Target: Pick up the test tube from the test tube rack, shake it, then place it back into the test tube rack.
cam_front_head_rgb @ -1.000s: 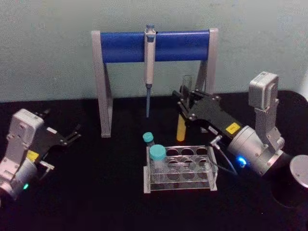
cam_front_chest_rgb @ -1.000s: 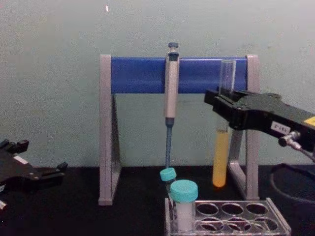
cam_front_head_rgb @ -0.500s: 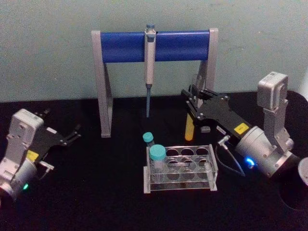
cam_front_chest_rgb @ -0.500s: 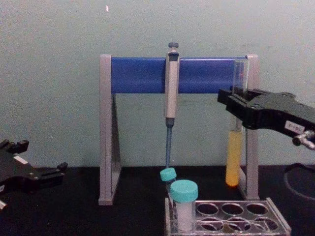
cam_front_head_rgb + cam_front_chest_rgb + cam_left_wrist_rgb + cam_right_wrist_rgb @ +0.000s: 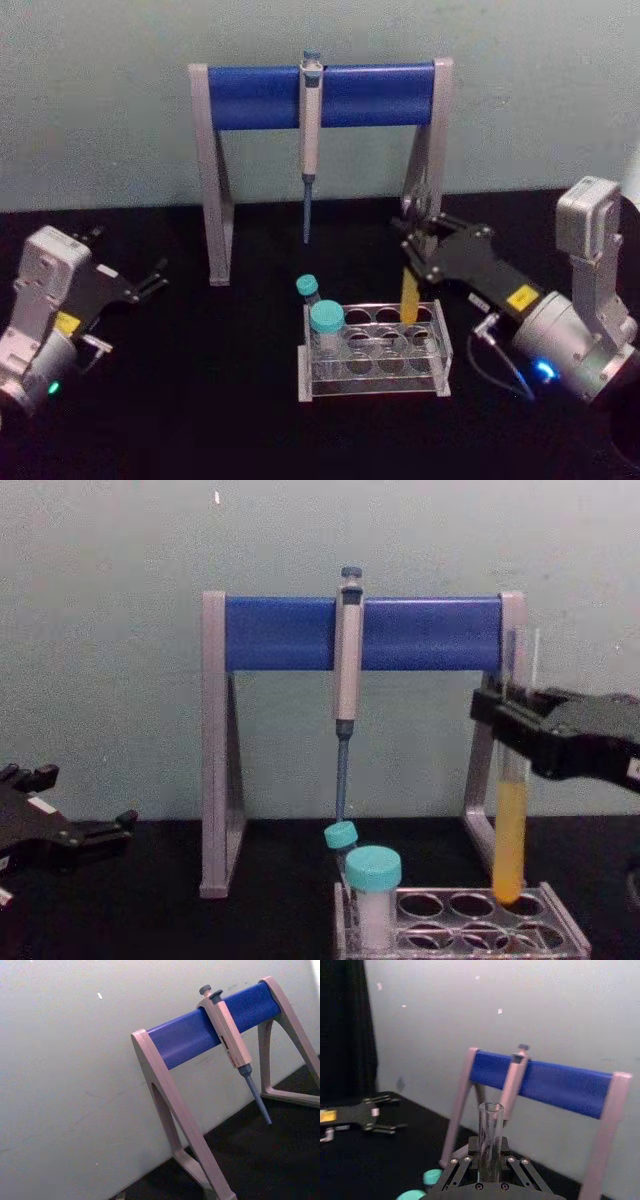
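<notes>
1. The right gripper [image 5: 414, 240] is reaching in from the robot's right and is clamping the test tube [image 5: 411, 297] around its clear upper part. Gripping high is probably meant to leave the liquid-filled lower part free to slide into a hole.
2. The test tube is hanging close to upright over the test tube rack [image 5: 370, 388], above a hole in the back row near the rack's right end. In the chest view its rounded bottom is sitting level with the rack's top edge. I cannot tell whether the tip is already inside the hole.
3. Judging from this pose, the return step is under way. Holding the tube upright is likely keeping the liquid away from the open mouth.
4. The test tube is tall, slim and made of clear glass, with no cap. Yellow-orange liquid is filling its lower part, and the upper part is looking empty.
5. The rack is low and clear, with rows of round holes, and it is standing on the black table [image 5: 200, 400]. 2 teal-capped vials [image 5: 327, 320] are occupying its left end, well apart from the tube.
6. The left gripper [image 5: 128, 262] is resting idle at the table's left side, fingers spread and holding nothing.
7. A stand with a blue bar [image 5: 250, 97] is standing behind the rack, carrying 1 hanging pipette [image 5: 311, 120].
</notes>
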`<state>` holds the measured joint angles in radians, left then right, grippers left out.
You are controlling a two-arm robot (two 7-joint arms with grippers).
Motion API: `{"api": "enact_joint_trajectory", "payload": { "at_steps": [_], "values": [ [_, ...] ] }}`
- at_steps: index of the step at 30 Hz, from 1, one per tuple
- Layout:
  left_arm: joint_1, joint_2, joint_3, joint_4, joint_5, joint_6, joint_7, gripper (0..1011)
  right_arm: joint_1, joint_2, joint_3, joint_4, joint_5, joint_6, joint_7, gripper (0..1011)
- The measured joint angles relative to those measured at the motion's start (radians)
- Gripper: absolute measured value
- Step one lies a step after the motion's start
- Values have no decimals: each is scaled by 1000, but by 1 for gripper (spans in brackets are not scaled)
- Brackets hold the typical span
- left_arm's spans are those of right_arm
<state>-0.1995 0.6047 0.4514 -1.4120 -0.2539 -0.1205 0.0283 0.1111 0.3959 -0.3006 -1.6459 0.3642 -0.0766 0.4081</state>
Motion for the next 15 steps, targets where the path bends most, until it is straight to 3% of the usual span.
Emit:
{"api": "enact_joint_trajectory", "payload": {
  "at_steps": [5,15],
  "values": [
    [0,0,0,0,0,0,0,1001,1,0,-28,-6,11,2,33,235],
    [0,0,0,0,0,0,0,1001,76,-43,-80,61,29,-27,65,235]
  ]
}}
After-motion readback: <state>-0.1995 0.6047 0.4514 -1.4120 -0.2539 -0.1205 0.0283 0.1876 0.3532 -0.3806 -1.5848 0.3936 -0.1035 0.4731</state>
